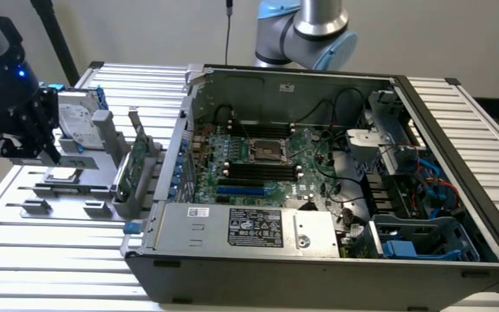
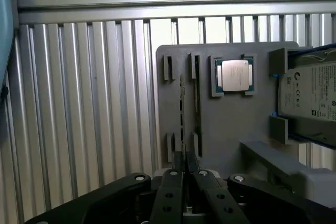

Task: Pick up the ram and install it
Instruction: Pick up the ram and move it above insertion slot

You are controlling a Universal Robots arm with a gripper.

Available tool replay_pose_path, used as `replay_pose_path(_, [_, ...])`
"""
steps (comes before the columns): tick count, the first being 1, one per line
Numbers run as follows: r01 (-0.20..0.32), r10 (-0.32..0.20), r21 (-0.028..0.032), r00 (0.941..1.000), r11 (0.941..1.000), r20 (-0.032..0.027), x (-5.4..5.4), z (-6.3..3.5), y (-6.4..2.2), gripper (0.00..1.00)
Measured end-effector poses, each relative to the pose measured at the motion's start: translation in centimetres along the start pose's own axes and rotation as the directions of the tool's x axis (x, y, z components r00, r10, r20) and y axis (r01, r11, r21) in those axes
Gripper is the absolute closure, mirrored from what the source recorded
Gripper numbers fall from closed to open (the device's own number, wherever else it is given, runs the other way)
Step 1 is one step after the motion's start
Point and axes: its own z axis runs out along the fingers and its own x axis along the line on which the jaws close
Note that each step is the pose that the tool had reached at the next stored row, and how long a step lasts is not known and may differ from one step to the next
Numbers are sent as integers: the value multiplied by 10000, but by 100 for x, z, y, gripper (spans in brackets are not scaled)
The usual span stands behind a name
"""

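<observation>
ram: thin dark stick (image 2: 182,109) seen edge-on in the wrist view, standing on edge over the grey parts holder (image 2: 231,129), its middle running between the fingers; it sits at the exterior view's left, well apart from the computer case.
hand: the hand (image 2: 183,167) is nearly closed, fingertips pinched on the ram near its middle; whether the stick has left its slot I cannot tell.
holder contents: a CPU (image 2: 234,74) lies flat in its pocket just beside the ram's slot; a hard drive (image 2: 310,100) in a blue frame stands at the far side.
motherboard: black memory slots (image 1: 262,171) lie open inside the case (image 1: 319,260), near the CPU socket (image 1: 267,149).
bench: ribbed aluminium bench (image 2: 79,103) carries holder and case.
risk: the grip is on the middle only, so the stick could tilt or twist and jam against the holder's slot walls, or slip free; a skewed stick would likely miss the narrow motherboard slot.
</observation>
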Motion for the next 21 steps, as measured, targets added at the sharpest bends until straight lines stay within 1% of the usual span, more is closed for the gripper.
replay_pose_path(6, [120,-120,-8,9999,9999,63,-16,-129,-160,87])
replay_pose_path(11, [235,-235,-20,9996,9997,142,-29,-237,-294,87])
replay_pose_path(16, [348,-347,-28,9990,9994,269,-43,-346,-430,87])
replay_pose_path(20, [437,-436,-33,9982,9990,403,-53,-419,-551,87])
replay_pose_path(21, [456,-454,-36,9980,9990,445,-55,-434,-584,87])
